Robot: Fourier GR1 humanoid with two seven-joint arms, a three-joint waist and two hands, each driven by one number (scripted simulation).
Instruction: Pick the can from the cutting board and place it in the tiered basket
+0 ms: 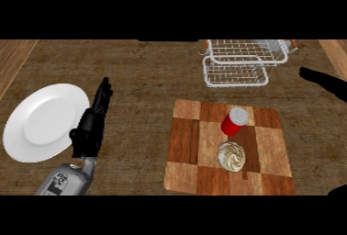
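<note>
Head view: the red can [234, 121] stands upright on the cutting board [186, 156], beside a pale round pastry [231, 155]. The tiered basket [237, 75] sits by the desk's far edge. The left hand [92, 124], fingers straight, rests beside the plate [45, 121]. The right hand [325, 82] shows at the right edge; its fingers' state cannot be told.

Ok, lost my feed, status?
Left hand open by plate. Right hand open near tiered basket. Red can upright on cutting board, pastry beside.

1 head view looks steeply down on the counter [136, 69] (no second view).
</note>
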